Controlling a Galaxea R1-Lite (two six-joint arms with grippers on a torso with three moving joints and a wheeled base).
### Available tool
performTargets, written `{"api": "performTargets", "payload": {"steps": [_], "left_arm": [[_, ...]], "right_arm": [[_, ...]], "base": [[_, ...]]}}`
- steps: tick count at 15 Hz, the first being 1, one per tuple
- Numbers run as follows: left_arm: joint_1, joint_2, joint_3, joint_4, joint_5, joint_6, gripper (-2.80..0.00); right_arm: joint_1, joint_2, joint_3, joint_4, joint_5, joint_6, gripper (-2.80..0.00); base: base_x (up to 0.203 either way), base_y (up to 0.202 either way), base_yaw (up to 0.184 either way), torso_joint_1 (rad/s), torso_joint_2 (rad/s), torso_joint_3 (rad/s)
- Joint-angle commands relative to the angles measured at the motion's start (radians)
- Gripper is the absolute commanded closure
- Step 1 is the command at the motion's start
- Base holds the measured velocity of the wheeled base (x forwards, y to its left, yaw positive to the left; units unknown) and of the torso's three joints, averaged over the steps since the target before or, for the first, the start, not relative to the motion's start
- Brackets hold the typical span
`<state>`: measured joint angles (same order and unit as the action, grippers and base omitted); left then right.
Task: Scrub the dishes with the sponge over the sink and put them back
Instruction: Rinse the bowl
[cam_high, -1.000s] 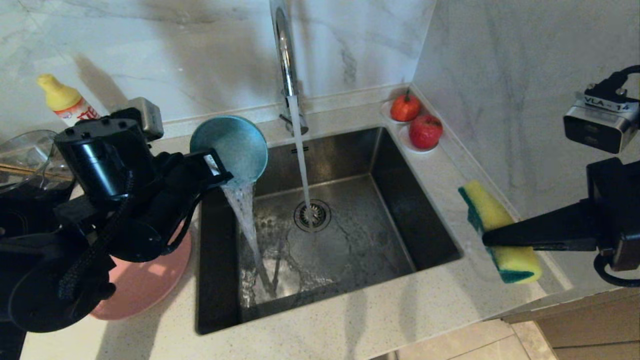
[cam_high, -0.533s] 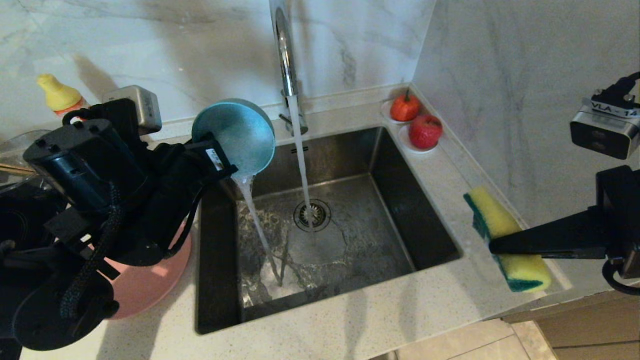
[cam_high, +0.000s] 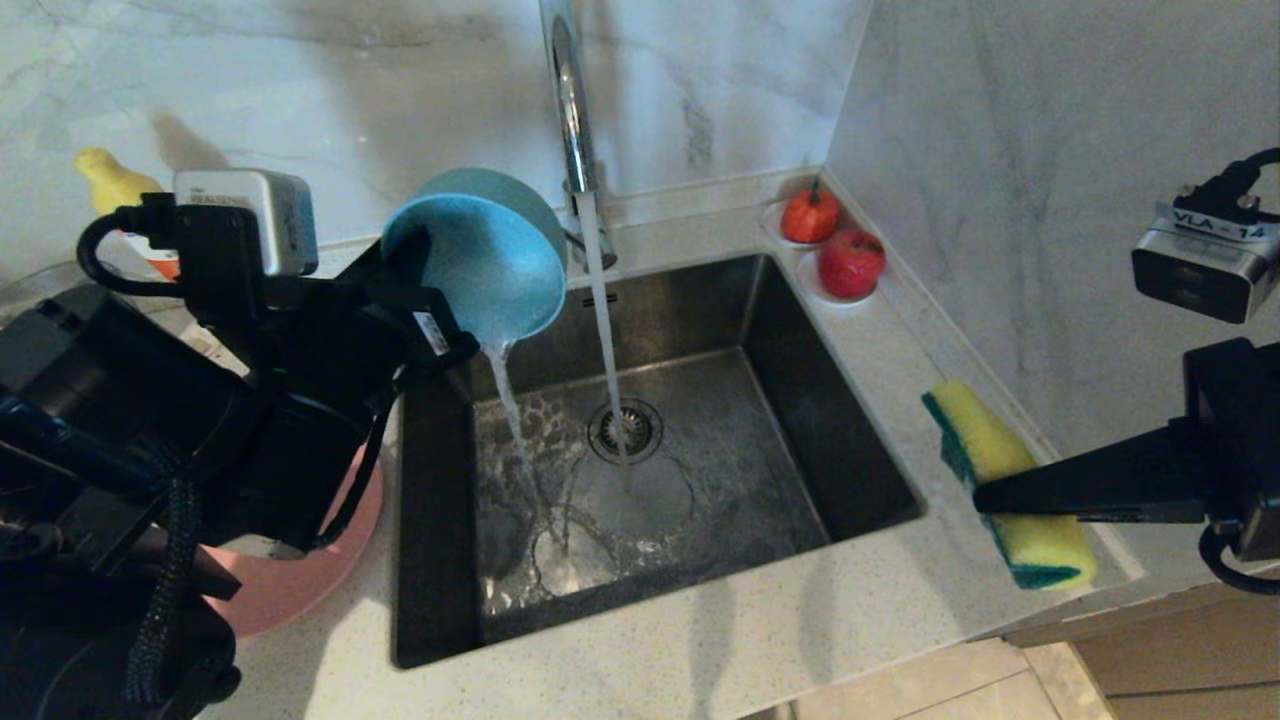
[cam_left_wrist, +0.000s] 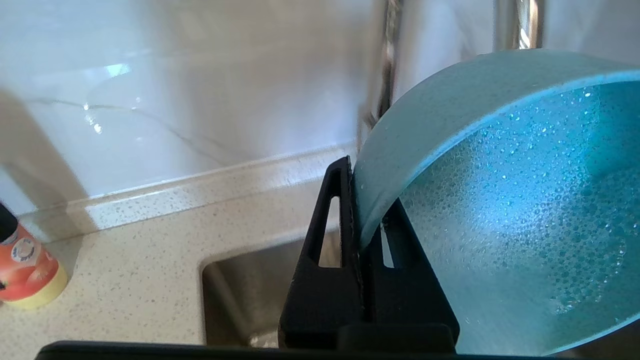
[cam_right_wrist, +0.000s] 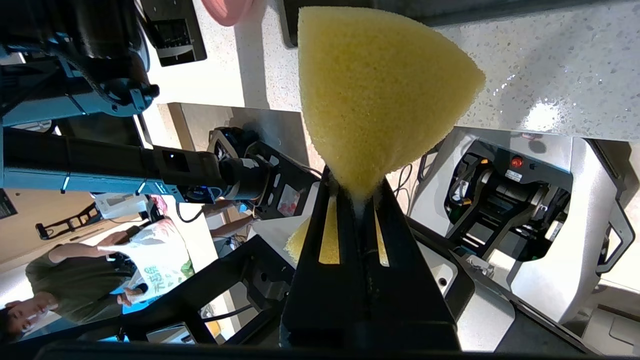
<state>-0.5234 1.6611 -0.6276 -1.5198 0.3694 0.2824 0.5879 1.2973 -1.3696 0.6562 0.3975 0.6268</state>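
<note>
Marble-walled counter, tap (cam_high: 572, 110) running: left gripper (cam_high: 440, 335) pinching tipped, draining bowl (cam_high: 480, 255) rim above sink's (cam_high: 850, 480) back-left corner, slip risk; right gripper (cam_high: 985, 490) squeezing sponge (cam_high: 1000, 480).

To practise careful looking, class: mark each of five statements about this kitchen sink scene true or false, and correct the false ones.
1. The left gripper is clamped on the rim of the teal bowl. True.
2. The teal bowl is held level, keeping its water in. False: it is tipped, and water pours from it into the sink.
3. The tap is running. True.
4. The right gripper holds the sponge under the tap's stream. False: it holds the sponge off to the sink's right, above the counter.
5. The pink plate lies in the sink. False: it lies on the counter left of the sink.
</note>
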Motion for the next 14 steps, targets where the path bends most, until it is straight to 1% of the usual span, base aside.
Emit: {"api": "performTargets", "payload": {"steps": [1, 4, 6, 12, 14], "left_arm": [[-0.002, -0.007, 0.016, -0.010, -0.007, 0.011, 0.00], [-0.002, -0.037, -0.010, -0.010, -0.012, 0.026, 0.00], [-0.003, -0.066, -0.022, -0.010, -0.031, 0.041, 0.00], [-0.009, -0.124, -0.029, -0.010, -0.043, 0.047, 0.00], [-0.008, -0.112, -0.023, -0.010, -0.033, 0.044, 0.00]], "right_arm": [[0.001, 0.005, 0.001, 0.003, 0.003, 0.004, 0.00], [0.001, 0.001, 0.000, 0.003, 0.001, 0.004, 0.00], [0.001, -0.004, 0.000, 0.003, 0.001, 0.004, 0.00], [0.001, 0.000, 0.001, 0.002, 0.001, 0.001, 0.00], [0.001, 0.000, 0.001, 0.002, 0.001, 0.001, 0.00]], "base": [[0.000, 0.000, 0.000, 0.000, 0.00, 0.000], [0.000, 0.000, 0.000, 0.000, 0.00, 0.000], [0.000, 0.000, 0.000, 0.000, 0.00, 0.000], [0.000, 0.000, 0.000, 0.000, 0.00, 0.000], [0.000, 0.000, 0.000, 0.000, 0.00, 0.000]]}}
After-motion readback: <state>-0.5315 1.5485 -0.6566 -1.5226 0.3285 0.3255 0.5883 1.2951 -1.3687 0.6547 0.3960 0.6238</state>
